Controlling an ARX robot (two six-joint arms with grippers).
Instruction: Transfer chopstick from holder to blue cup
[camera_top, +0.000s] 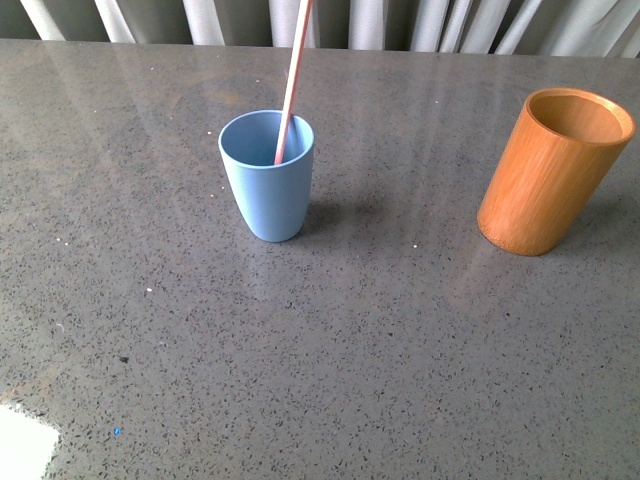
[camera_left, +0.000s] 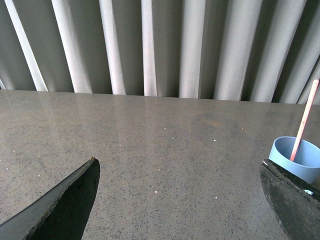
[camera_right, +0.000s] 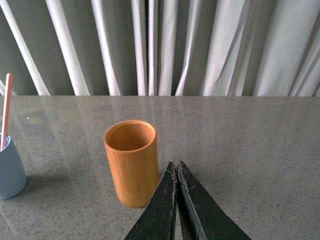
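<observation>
The pink-red chopstick stands leaning inside the light-blue cup at the table's middle left. The orange-brown wooden holder stands upright to the right and looks empty. Neither arm shows in the front view. In the left wrist view my left gripper is open, with only bare table between its fingers; the blue cup and chopstick sit just beyond one fingertip. In the right wrist view my right gripper is shut on nothing, close beside the holder, with the cup farther off.
The grey speckled tabletop stretches around both containers. Pale pleated curtains hang behind the table's far edge. A white patch lies at the near left corner.
</observation>
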